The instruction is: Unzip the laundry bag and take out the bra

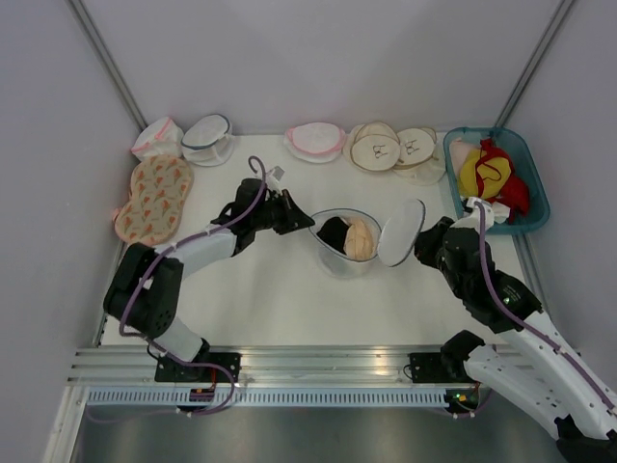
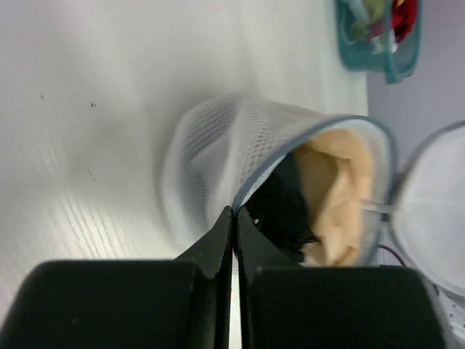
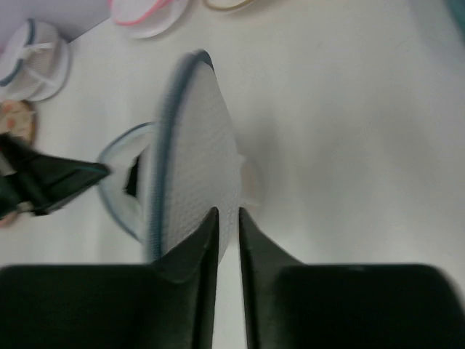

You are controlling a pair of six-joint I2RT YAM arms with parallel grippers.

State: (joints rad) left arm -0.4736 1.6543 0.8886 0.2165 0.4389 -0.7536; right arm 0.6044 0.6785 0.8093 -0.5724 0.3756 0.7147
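Note:
The laundry bag (image 1: 339, 258) stands upright mid-table, unzipped. Its round lid (image 1: 400, 231) is flipped open to the right. The peach bra (image 1: 361, 239) sits inside the opening, beside something black. My left gripper (image 1: 307, 224) is shut on the bag's dark zipper rim at its left side, and in the left wrist view (image 2: 235, 218) it pinches the trim just beside the bra (image 2: 338, 185). My right gripper (image 1: 424, 241) is shut on the edge of the mesh lid (image 3: 195, 153), which stands upright between its jaws (image 3: 227, 218).
A teal tray (image 1: 535, 188) with red and yellow garments stands at the back right. Along the back edge lie two beige round bags (image 1: 381, 147), a pink-trimmed bag (image 1: 315, 140) and a flatter dark-trimmed bag (image 1: 207, 140). A patterned pad (image 1: 154, 198) lies at the left.

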